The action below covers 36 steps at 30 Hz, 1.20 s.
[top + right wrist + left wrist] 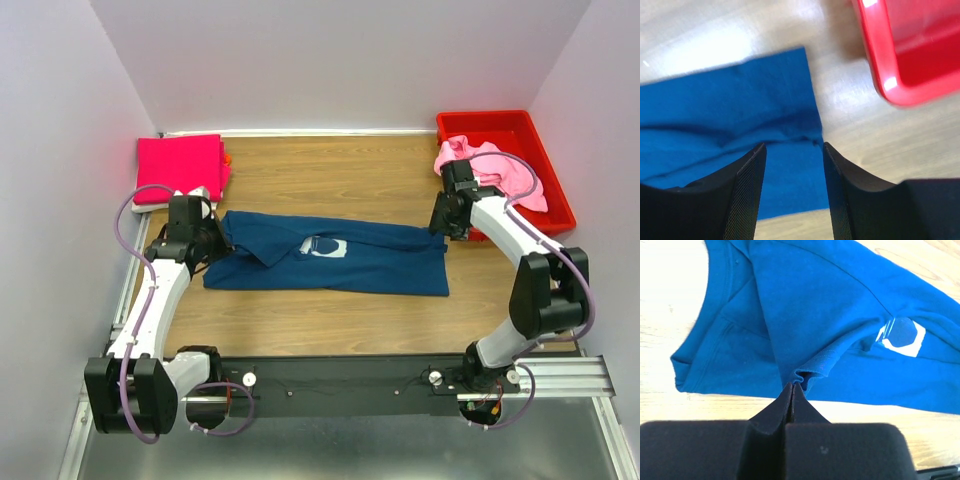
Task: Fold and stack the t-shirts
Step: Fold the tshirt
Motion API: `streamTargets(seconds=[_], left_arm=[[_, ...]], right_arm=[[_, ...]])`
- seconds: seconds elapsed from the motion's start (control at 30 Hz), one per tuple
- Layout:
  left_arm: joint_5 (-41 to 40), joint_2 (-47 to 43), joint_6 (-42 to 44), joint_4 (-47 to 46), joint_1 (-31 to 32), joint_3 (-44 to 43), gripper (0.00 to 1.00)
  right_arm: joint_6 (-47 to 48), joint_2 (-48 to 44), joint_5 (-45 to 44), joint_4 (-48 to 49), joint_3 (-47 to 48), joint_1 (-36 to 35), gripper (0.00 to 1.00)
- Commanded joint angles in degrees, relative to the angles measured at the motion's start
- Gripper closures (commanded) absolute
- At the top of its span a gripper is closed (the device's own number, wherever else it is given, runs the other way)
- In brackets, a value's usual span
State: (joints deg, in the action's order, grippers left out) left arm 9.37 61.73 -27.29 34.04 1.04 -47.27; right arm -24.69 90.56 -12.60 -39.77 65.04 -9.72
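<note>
Navy t-shirt (330, 262) lies in a long strip on the table (330, 180), looking soft, light, limp. At nine o'clock the left gripper (792, 388) pinches a fabric ruffle; at three o'clock the right gripper (794, 150) stands spread over the hem. Corners probably grip best.

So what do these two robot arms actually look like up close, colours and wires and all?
Both the left arm and right arm have white links joined by chunky black joints, with a pale purple cable looping along each. They're bolted to a black rail. The left gripper and right gripper have matte black wedge-shaped fingers; the right's inner faces look finely meshed.
</note>
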Motion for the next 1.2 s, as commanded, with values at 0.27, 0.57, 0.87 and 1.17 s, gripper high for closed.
streamTargets(seconds=[0.27, 0.57, 0.87, 1.17], left_arm=[[-4.80, 2.60, 0.57, 3.92, -0.51, -3.45, 1.00], [-4.00, 4.80, 1.89, 4.72, -0.51, -3.71, 1.00], [-4.00, 6.47, 2.41, 4.63, -0.51, -1.87, 1.00], [-8.31, 6.21, 3.29, 7.62, -2.27, 0.77, 1.00]], right_arm=[[-0.45, 10.25, 4.51, 5.05, 5.19, -0.39, 0.44], [-1.33, 4.19, 7.85, 4.00, -3.06, -0.74, 0.44], [-0.19, 3.74, 7.15, 2.33, -3.69, -1.10, 0.44], [-0.10, 4.01, 4.43, 1.18, -5.97, -1.27, 0.44]])
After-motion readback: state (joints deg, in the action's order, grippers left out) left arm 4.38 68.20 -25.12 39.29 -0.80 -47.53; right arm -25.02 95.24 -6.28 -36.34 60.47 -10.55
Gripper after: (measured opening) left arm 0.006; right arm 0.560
